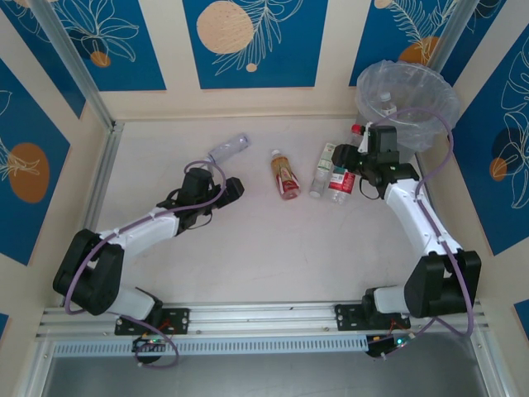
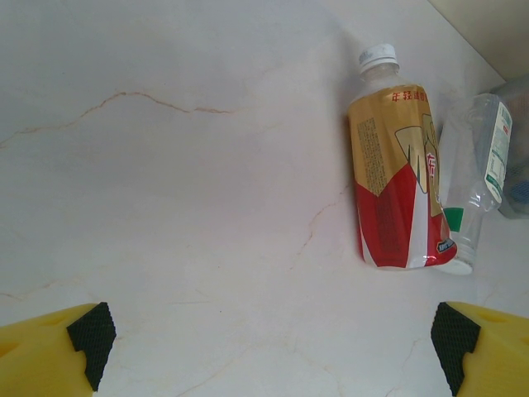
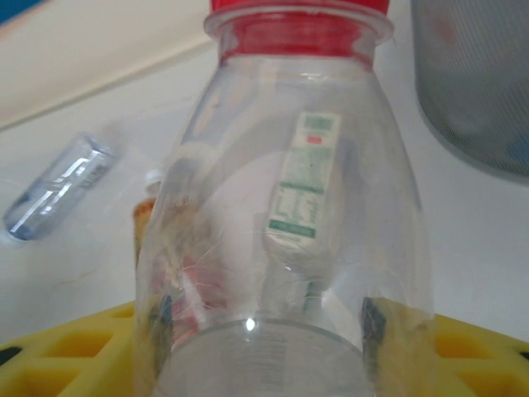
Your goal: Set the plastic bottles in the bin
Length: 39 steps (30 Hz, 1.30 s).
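Right wrist: right end effector (image 3: 269, 318) clamps a red-capped bottle (image 3: 285, 207), seemingly light, slick and crushable, around its body, at two o'clock on the bench (image 3: 479, 248) beside the bin (image 3: 488, 83); left end effector (image 2: 273, 339) gapes empty.

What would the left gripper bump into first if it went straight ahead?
Probably the clear plastic bottle with the gold-and-red label, lying ahead, right of centre. Dead centre before the open left gripper is bare white table.
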Motion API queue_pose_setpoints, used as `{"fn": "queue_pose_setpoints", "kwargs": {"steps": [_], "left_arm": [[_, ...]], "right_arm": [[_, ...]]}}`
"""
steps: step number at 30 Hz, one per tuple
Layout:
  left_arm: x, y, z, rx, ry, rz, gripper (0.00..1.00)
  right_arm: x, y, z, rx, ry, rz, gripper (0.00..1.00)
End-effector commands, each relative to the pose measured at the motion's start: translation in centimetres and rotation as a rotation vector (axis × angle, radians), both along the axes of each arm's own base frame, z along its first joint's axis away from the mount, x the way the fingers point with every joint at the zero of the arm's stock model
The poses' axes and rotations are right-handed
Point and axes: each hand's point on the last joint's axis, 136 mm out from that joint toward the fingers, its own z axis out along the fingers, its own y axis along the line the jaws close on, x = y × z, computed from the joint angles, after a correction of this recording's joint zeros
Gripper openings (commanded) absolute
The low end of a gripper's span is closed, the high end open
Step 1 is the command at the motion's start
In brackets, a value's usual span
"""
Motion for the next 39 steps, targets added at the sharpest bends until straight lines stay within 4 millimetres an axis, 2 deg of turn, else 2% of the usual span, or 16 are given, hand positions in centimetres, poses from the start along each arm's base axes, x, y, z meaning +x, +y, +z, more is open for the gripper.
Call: {"fn": "queue_pose_setpoints", "kwargs": {"steps": [1,6,13,26,39], "left_arm": [[-0.2,-0.6,0.0,-0.014,0.011,-0.015,1.00],[-0.2,-0.8,0.3,-0.021,0.005,-0.020,1.00],[-0.1,-1.0,0.4,-0.022,0.005,-0.025,1.00],[0.4,-1.8,0.9,-0.028,0.005,-0.036,0.99],[0.5,-2.6,0.8,-0.019,0.014,-0.044,1.00]], "right_arm": [[0.1,1.0,3.3,-0.001,-0.138,0.081,0.60],[0.5,0.9,6.6,0.002,-0.284,0.076,0.60],[1.6,0.2,9.4,0.027,-0.409,0.039,0.60],[6.0,-5.3,15.8,0.209,-0.593,-0.175,0.60],[8.9,-10.4,18.2,0.367,-0.665,-0.373,0.61]]}}
